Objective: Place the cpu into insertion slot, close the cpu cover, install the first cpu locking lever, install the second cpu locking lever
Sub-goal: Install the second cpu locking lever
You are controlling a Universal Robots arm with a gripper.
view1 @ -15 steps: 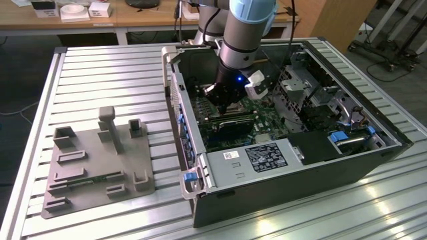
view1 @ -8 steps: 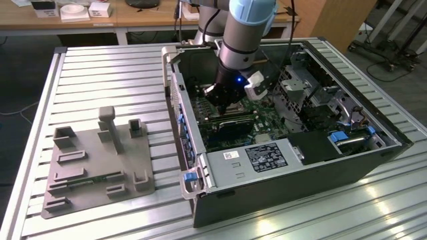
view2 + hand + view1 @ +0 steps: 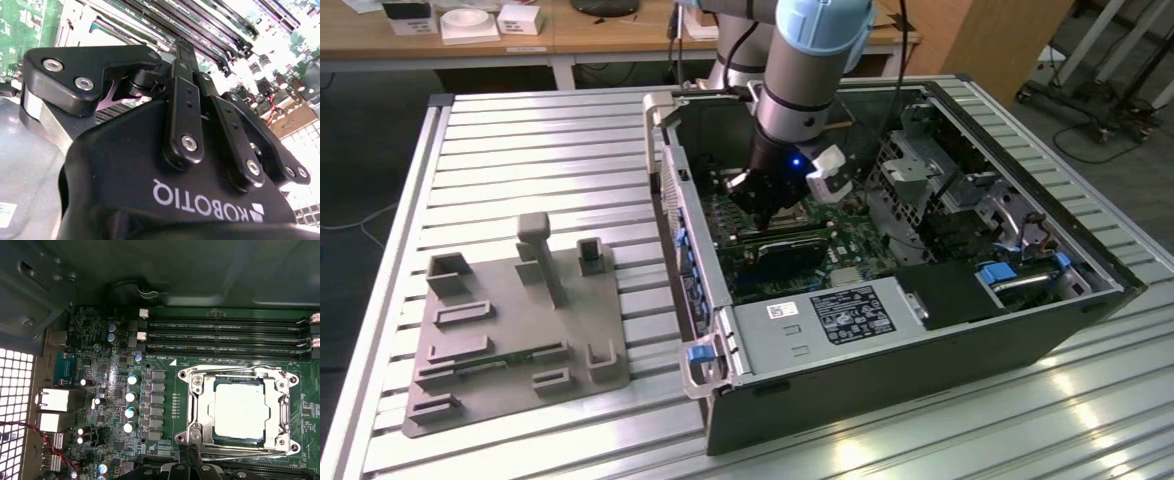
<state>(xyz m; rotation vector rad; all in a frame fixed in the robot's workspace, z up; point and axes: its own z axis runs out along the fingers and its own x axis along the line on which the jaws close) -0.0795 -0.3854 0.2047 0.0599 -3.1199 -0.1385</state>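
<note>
Gripper: the black two-fingered gripper (image 3: 182, 50) sits low inside the open case, its fingertips drawn together with nothing visible between them; in the first wrist view its tips (image 3: 192, 460) stand just beside the socket's edge, over the wire lever.
Locking lever: a thin silver wire lever (image 3: 235, 452) lies flat along the socket edge nearest the gripper; another silver lever (image 3: 235, 369) runs along the opposite edge, next to the memory slots.
Cpu cover: the thin silver metal frame plate with a square opening (image 3: 282, 410) lies closed, flat over the socket.
Cpu: the small flat square chip with a pale silver-grey top (image 3: 239, 412) sits in the socket, showing through the cover's opening.
Insertion slot: the square socket with a silver rim (image 3: 195, 432) sits on the green circuit board (image 3: 165, 390).
Memory slots: long narrow black slots (image 3: 225, 335) run beyond the socket.
Case: the dark grey open computer case (image 3: 881, 370) lies on a ribbed metal table (image 3: 534, 150).
Fixture: a grey moulded tray (image 3: 507, 330) rests well apart, towards the exterior view's left.
</note>
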